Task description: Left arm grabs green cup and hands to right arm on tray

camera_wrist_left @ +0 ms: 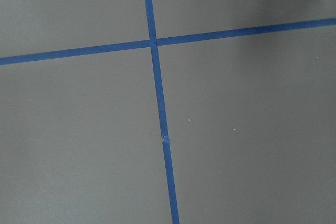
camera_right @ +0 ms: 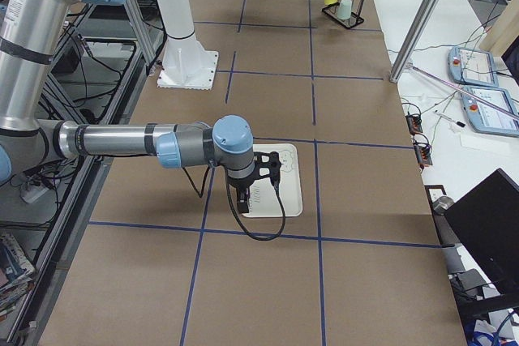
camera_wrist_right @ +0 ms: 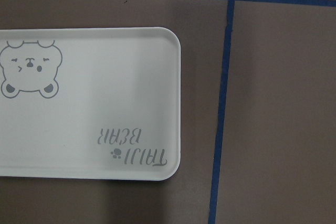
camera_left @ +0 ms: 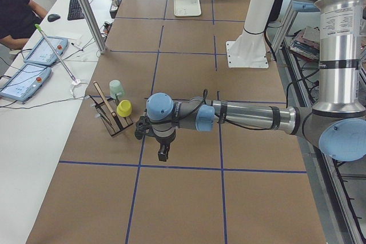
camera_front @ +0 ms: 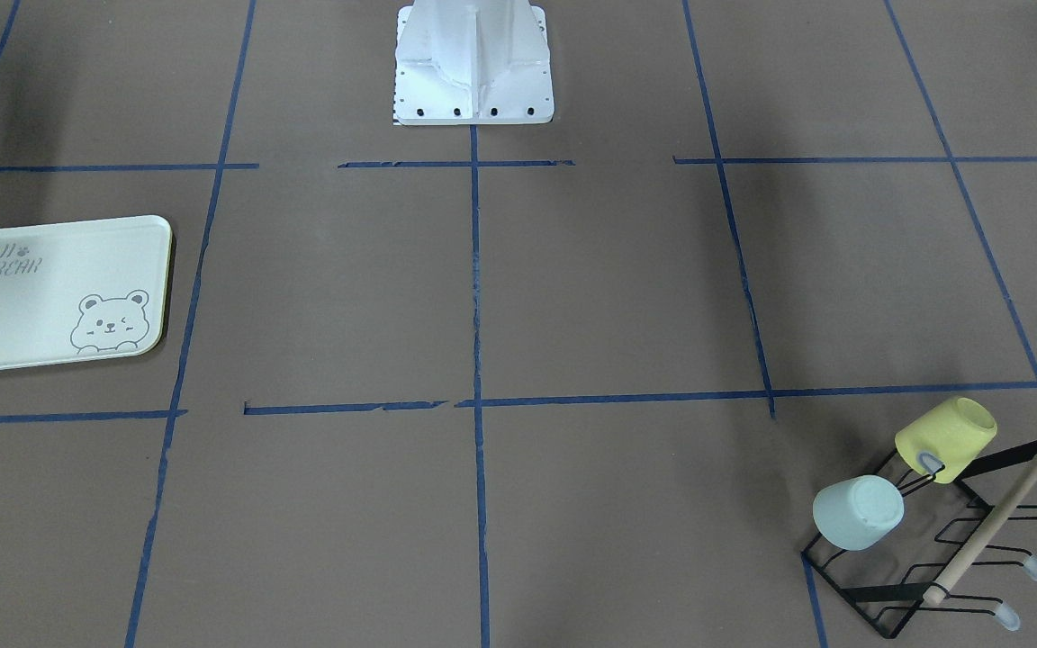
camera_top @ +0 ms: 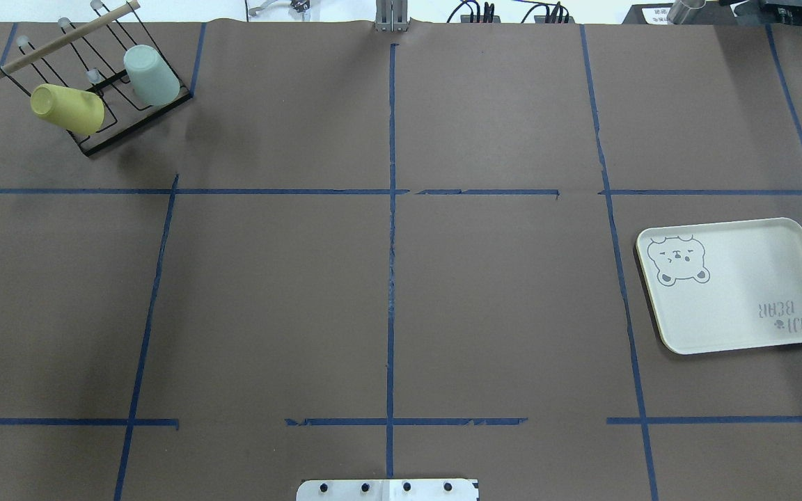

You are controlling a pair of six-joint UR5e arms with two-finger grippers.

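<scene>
Both grippers appear only in the side views, so it cannot be told whether the jaws are spread or pressed together. Left gripper (camera_left: 164,152) hangs pointing down over bare bench (camera_top: 269,292), nothing visibly carried. Only brown paper and blue tape (camera_wrist_left: 157,93) are seen by its wrist camera. Right gripper (camera_right: 246,198) is held over the tray (camera_right: 289,194), nothing visibly carried. Its wrist view is filled by a tray corner with the bear print (camera_wrist_right: 29,69).

Green cup (camera_top: 152,75) is hung mouth-down and tilted on the black wire rack (camera_top: 129,128) at the far left corner of the bench. It is well apart from the left gripper and from the tray. Yellow cup (camera_top: 68,109) is hung just beside it; contact between the two cannot be told.

Task is judged not started, with the reach to the cup as the step in hand. Jaws should be brought in spread, across the cup wall near mid-height. The approach is best made from the side away from the yellow cup and the wooden bar (camera_top: 69,37). Cup should be drawn off along its own tilted axis, not straight up. Otherwise the light rack is likely to be dragged along.
</scene>
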